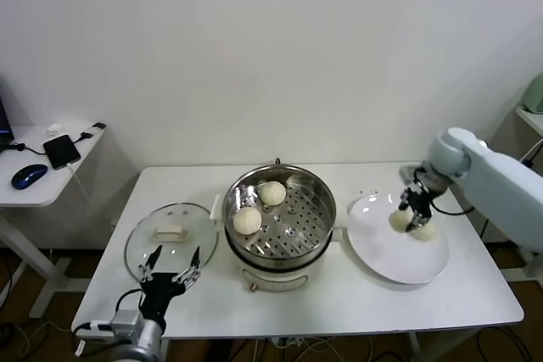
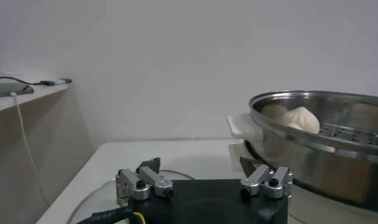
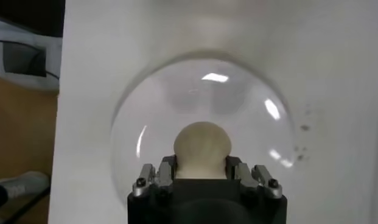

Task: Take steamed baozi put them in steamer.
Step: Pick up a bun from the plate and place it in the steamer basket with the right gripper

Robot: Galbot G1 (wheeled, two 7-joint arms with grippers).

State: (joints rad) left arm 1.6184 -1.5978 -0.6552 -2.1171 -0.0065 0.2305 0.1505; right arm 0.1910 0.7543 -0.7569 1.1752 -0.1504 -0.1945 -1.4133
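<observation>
A: Right gripper (image 1: 415, 212) clamped on a baozi (image 3: 202, 150) over the plate (image 1: 373, 252); neighbour bun (image 1: 397, 220) still on the plate.

B: Soft dough could slip before the steamer (image 1: 318, 222) (left gripper (image 1: 172, 265) idle, jaws apart, by the lid (image 1: 140, 243)).

— Are you reading any label, brand or number here?

— You are looking at one trace only: pale printing on the black cable (image 2: 106, 215) running beside the left claw's (image 2: 204, 182) body, seen from the left wrist. The characters are showing too faintly for you to make them out.

— Anything on the steamer (image 1: 280, 219), the plate (image 1: 399, 243) or the tabletop (image 1: 339, 294)?

— You are finding nothing legible on those; no lettering is showing there.
</observation>
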